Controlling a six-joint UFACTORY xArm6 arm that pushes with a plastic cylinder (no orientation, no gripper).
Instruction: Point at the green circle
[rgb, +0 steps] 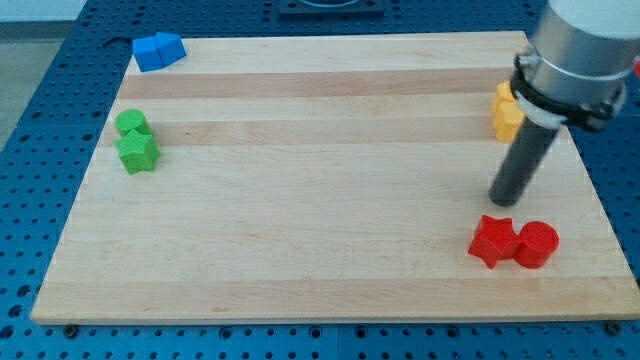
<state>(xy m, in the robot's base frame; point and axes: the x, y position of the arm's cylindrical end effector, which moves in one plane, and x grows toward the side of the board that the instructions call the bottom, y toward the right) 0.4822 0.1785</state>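
The green circle is seen near the left edge of the wooden board, touching the green star-shaped block just below it. 2 blue blocks, shapes unclear, are set together at the top left corner. My tip is placed far across at the view's right, just above the red star and red cylinder, below the yellow blocks. No fingers are carried by the rod, so nothing is clamped
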